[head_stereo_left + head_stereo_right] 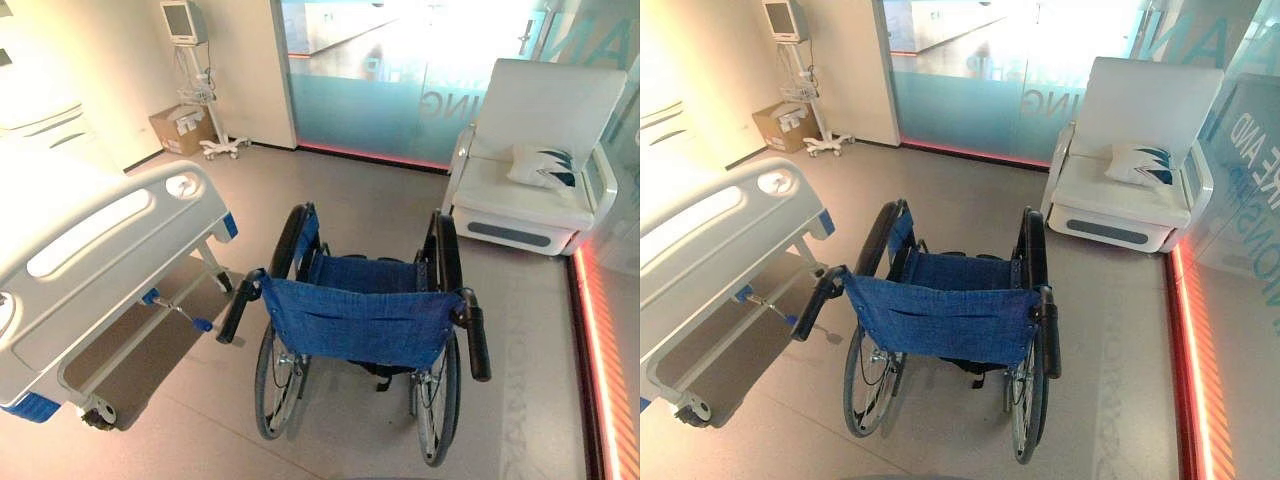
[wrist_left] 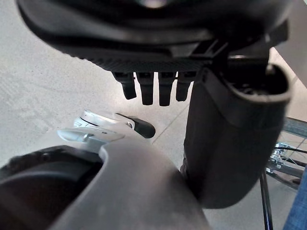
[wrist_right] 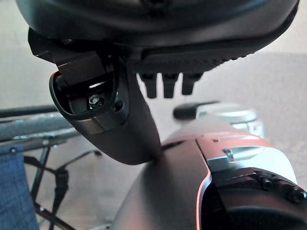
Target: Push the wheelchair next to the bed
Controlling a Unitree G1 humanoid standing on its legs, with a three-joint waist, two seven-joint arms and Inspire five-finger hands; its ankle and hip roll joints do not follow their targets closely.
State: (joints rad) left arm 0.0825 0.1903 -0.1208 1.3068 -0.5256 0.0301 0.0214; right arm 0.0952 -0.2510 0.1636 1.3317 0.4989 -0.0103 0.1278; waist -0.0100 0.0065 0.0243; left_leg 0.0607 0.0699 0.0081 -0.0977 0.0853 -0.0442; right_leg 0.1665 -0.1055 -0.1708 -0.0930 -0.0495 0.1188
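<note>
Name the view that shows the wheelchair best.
Left eye view: the whole wheelchair sits centred, both handles visible. The right eye view shows it likewise. The wrist views catch slivers of frame and blue fabric.

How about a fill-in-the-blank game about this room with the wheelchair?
The wheelchair has a ____ fabric back.
The bed stands on its ____ side.
A cushion lies on the white ____.
The left hand and right hand hang open, not yet on the wheelchair's ____.
Missing words: blue, left, armchair, handles.
</note>
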